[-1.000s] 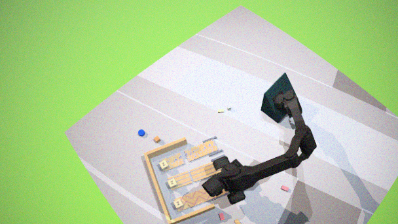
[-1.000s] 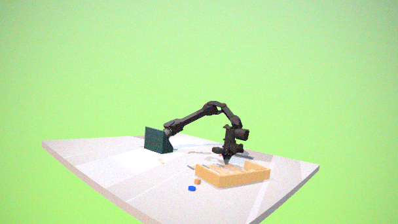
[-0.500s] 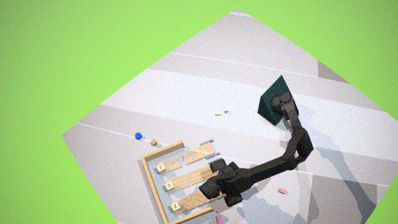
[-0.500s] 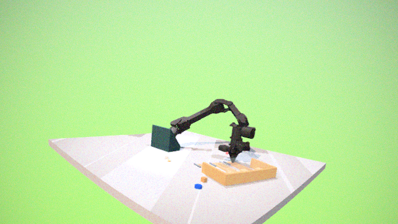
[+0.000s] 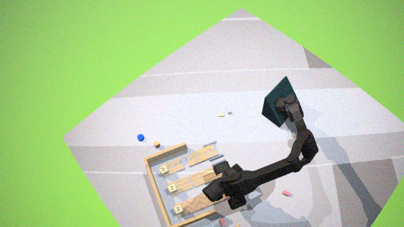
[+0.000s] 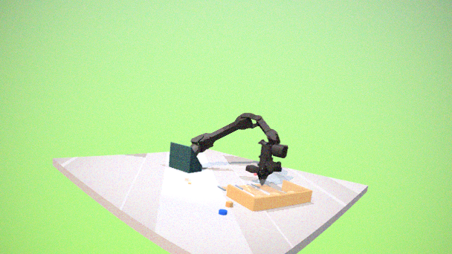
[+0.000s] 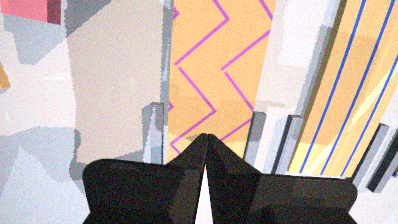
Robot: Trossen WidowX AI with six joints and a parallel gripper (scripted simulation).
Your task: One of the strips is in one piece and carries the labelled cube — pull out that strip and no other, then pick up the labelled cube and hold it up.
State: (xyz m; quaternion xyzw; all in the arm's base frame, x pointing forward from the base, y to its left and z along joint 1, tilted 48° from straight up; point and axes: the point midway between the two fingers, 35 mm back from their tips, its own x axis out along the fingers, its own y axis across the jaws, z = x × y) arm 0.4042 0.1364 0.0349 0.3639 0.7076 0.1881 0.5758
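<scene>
The zigzag strip (image 5: 199,202) (image 7: 200,75) shows no gap in its visible part; a lettered cube (image 5: 178,209) sits at its far end. The blue-lined strip (image 5: 202,179) (image 7: 345,90) has a gap across it and a lettered cube (image 5: 172,188) at its far end. The dotted strip (image 5: 202,154) is also split, with a lettered cube (image 5: 163,169) at its far end. The letters look like Z or N. My gripper (image 6: 262,184) (image 7: 206,139) is shut and empty, its tips pointing down over the near part of the zigzag strip. Whether they touch it is unclear.
A wooden-walled tray (image 5: 157,190) (image 6: 282,202) surrounds the strips on three sides; grey rails flank them. A blue disc (image 5: 141,137) (image 6: 222,212) and an orange block (image 5: 157,144) (image 6: 229,204) lie outside. Red blocks (image 5: 286,193) (image 5: 222,222) lie on the other side.
</scene>
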